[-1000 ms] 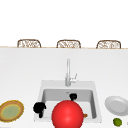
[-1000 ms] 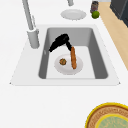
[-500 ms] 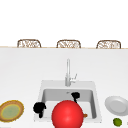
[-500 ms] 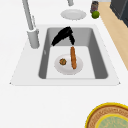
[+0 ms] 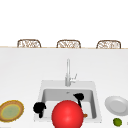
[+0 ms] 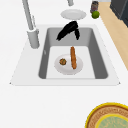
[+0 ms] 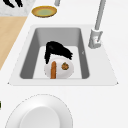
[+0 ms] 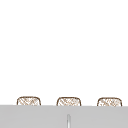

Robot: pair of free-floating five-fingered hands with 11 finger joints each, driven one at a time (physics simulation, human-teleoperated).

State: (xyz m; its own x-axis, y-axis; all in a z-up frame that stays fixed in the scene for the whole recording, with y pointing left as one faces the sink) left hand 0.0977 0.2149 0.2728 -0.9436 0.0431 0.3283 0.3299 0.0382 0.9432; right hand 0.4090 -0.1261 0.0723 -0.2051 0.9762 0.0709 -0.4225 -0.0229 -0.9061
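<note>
White counter all round the sink (image 6: 30, 72), and the right hand (image 6: 68, 30) hovers over the basin, fingers loosely extended and holding nothing, just above the carrot (image 6: 73, 57) lying ungrasped on the plate (image 6: 78, 68).

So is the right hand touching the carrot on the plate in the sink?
Cannot tell. In the left side view the right hand sits just beyond the carrot, but height above it is unclear.

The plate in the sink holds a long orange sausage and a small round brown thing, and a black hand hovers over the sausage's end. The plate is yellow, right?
Not quite: the plate in the sink is white, as the left side view shows. The yellow-rimmed plate lies on the counter. The sausage, the round brown thing and the right hand are as you say.
</note>
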